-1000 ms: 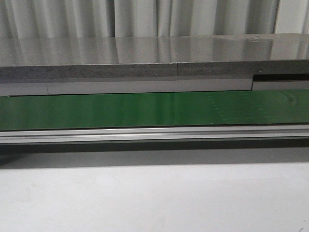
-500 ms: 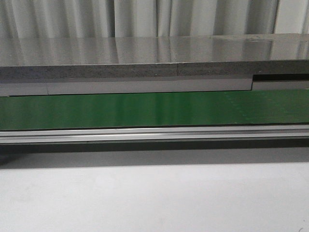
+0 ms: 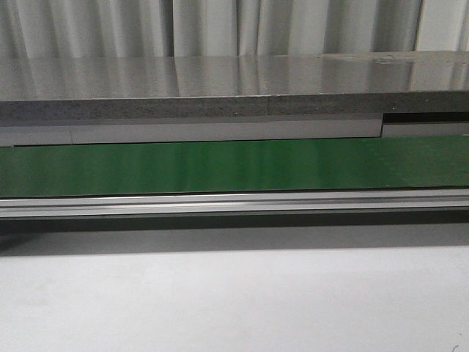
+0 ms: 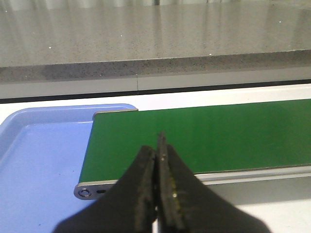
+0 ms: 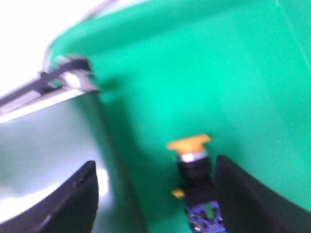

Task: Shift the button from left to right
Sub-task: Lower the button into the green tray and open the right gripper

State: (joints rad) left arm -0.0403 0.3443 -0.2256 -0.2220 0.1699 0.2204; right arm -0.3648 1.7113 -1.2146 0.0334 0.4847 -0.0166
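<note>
The button [image 5: 192, 167], with yellow-orange head and black body, lies inside a green bin [image 5: 233, 73] between the spread fingers [image 5: 252, 199] of the right gripper [image 5: 155, 194], closer to the finger at 3 o'clock; contact cannot be judged in the blur. The left gripper [image 4: 158, 165], its fingers pressed together on nothing, hangs above the green conveyor belt [image 4: 218, 133], whose end overlaps a blue tray [image 4: 34, 155] toward 9 o'clock. In the front view, the belt [image 3: 234, 165] carries nothing.
</note>
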